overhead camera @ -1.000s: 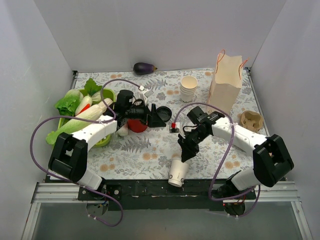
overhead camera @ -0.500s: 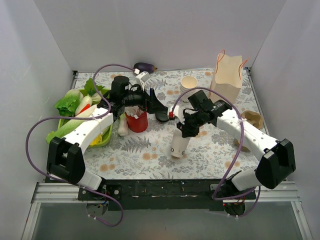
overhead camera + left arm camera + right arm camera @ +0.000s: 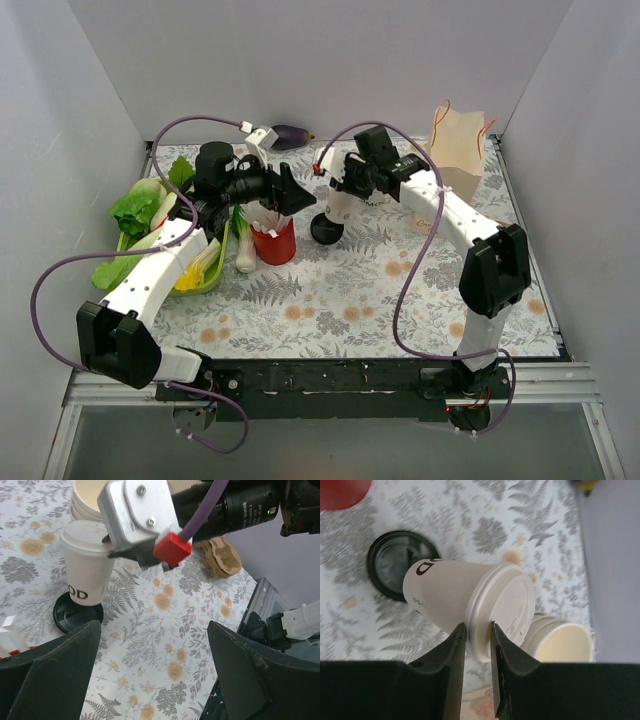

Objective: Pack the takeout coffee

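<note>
The takeout coffee (image 3: 336, 207) is a cream paper cup with a white lid. My right gripper (image 3: 347, 186) is shut on the lid's rim and holds the cup tilted at the back middle of the table. In the right wrist view the fingers (image 3: 454, 652) pinch the lid edge of the cup (image 3: 450, 595). The cup's base hangs over the flat black lid (image 3: 324, 230). The left wrist view shows the cup (image 3: 87, 567) over that lid (image 3: 75, 616). My left gripper (image 3: 291, 191) is open and empty, just left of the cup, jaws wide apart (image 3: 155, 680).
A paper bag (image 3: 455, 165) stands at the back right. A stack of lidless cups (image 3: 562, 642) sits right behind the held cup. A red cup (image 3: 273, 242), a green basket (image 3: 205, 280) of vegetables, an eggplant (image 3: 290, 133) and a pulp cup carrier (image 3: 222, 557) are also about.
My right gripper has carried the coffee cup from the table's front edge up and back to the back middle. My left arm has drawn back and up from the red cup.
</note>
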### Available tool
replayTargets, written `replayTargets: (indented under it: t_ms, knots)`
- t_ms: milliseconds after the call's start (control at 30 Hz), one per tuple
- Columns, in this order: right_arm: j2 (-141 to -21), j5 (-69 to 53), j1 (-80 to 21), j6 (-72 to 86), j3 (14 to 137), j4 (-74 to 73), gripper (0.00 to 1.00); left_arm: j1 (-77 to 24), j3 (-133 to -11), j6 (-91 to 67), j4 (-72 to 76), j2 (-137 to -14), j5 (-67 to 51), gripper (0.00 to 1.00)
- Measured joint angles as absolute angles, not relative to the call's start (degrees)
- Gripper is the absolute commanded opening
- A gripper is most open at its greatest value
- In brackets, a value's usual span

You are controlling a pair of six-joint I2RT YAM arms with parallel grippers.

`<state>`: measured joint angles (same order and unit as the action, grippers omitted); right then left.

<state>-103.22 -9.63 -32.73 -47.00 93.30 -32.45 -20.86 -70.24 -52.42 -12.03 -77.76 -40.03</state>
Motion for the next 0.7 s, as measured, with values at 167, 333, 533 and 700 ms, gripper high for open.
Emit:
replayTargets:
  t_ms: [167,333,533,700]
  knots:
    - [-108.7,-6.1,-32.7,-48.8,101.2,-26.9,0.01,-17.3,-70.5,-53.1,-12.6,-77.5,-38.8,0.89]
    - [-112.9,-2.0,-32.7,-52.1,105.1,-22.3,0.01,-15.2,-71.5,-53.6,-13.0,-77.5,-38.2,0.89]
    - [-118.0,4.1,-32.7,-57.8,105.3,-17.7,0.01,-14.7,-72.1,-53.9,-13.0,-77.5,-38.1,0.89]
    - [-120.4,5.9,-32.7,-60.0,105.1,-16.4,0.01,-14.3,-72.0,-54.0,-12.9,-77.5,-38.1,0.89]
